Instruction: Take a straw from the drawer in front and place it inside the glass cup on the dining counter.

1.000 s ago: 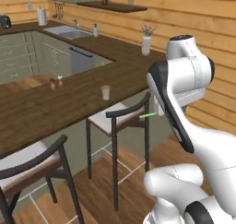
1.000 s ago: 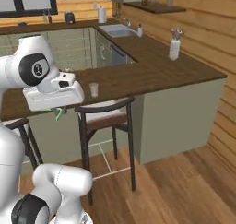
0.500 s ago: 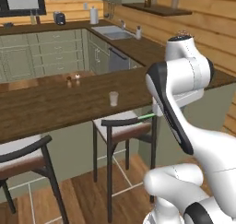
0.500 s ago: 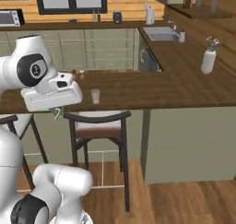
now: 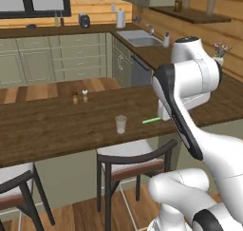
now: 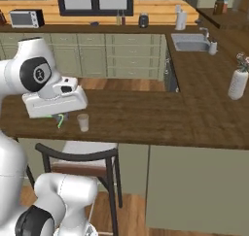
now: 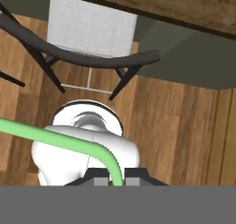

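My gripper (image 7: 116, 181) is shut on the straw (image 7: 69, 142), a thin light-green stick that bends and runs off to the left in the hand view. The straw (image 5: 152, 120) sticks out sideways from my hand toward the glass cup (image 5: 121, 124), a small clear tumbler near the front edge of the dining counter (image 5: 57, 130). In the right base view the straw (image 6: 60, 121) hangs under my hand, just left of the glass cup (image 6: 83, 122). The hand view looks down past the dining counter's edge (image 7: 184, 11). The drawer is out of view.
A black-framed stool (image 5: 135, 156) with a white seat (image 7: 90, 27) stands under my hand, a second stool (image 5: 14, 189) to its left. Two small shakers (image 5: 79, 97) sit farther back on the counter. A white vase (image 6: 238, 82) stands at the right, a sink (image 6: 192, 45) behind.
The whole scene has shifted as the base moved: the counter and the cup are now closer and more head-on. The gripper has stayed shut on the straw.
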